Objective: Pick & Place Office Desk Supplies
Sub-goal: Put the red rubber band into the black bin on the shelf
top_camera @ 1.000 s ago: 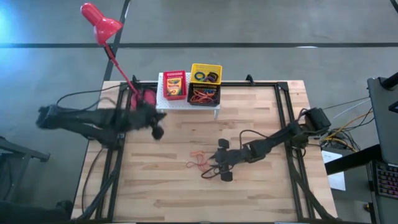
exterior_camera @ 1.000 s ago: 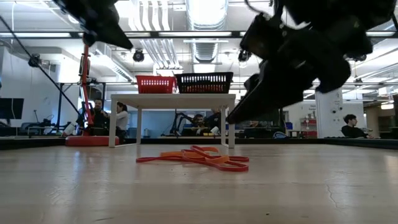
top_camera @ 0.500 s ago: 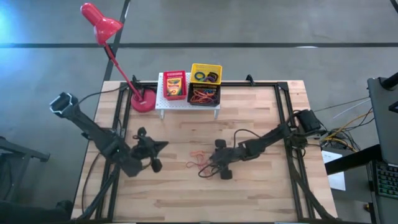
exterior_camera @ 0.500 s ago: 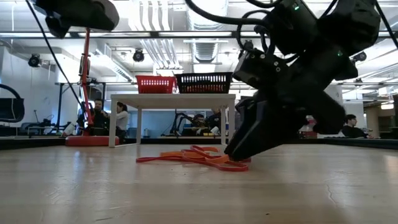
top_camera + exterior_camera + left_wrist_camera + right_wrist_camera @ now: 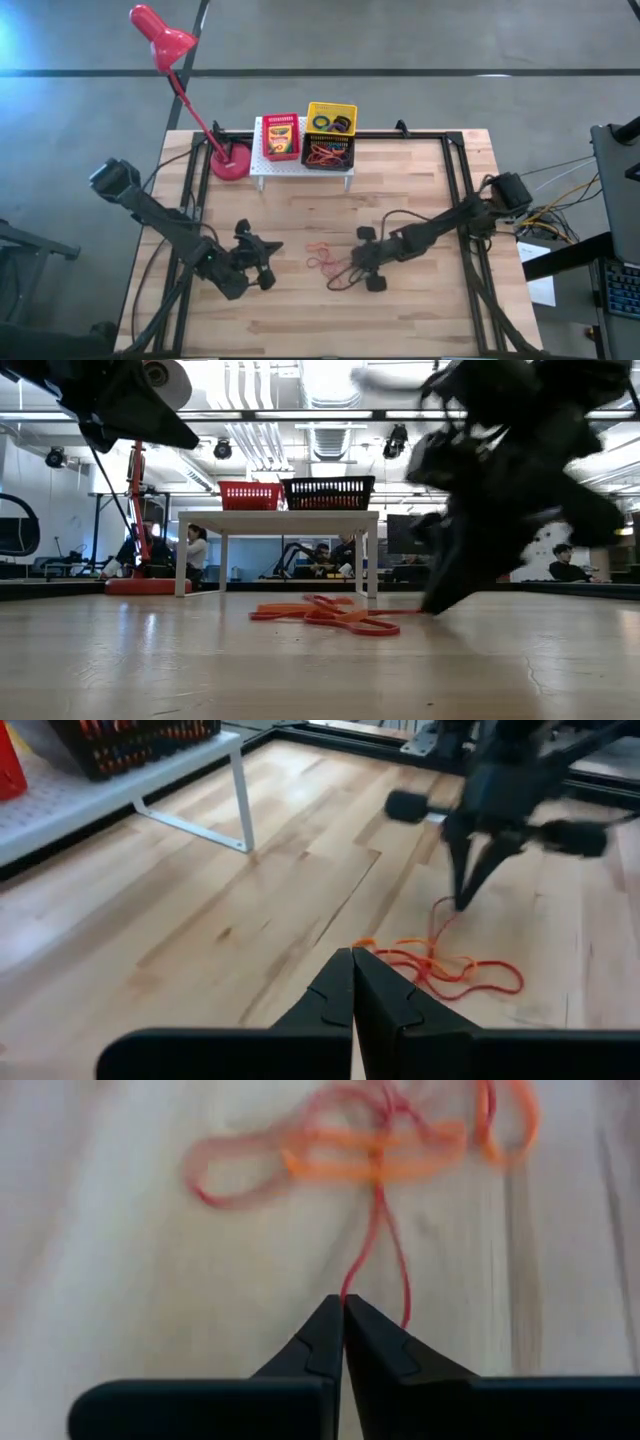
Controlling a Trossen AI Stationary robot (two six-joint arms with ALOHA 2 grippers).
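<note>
Jaws are seen pressed shut on both arms. The left gripper [image 5: 268, 247] is held empty over the left part of the counter [image 5: 400, 310], pointed toward the rubber bands [image 5: 325, 257], which are left in a loose orange-red tangle near the middle of the pale wood planks. One strand [image 5: 375, 1245] of that tangle is pinched by the right gripper [image 5: 358, 262] just right of the pile, and the strand is pulled out straight from the bunch.

At the back edge, a red lamp [image 5: 163, 40] is stood on its round base beside a white rack [image 5: 262, 160]. On the rack, a red basket [image 5: 281, 135] with a yellow-and-green box is set next to a yellow basket [image 5: 331, 116] holding rings, and a black basket [image 5: 329, 153] is filled with more bands.

Beyond the counter, a big open workshop is shown: ceiling strip lights, ducting, monitors, and a few people seated at desks far back.
</note>
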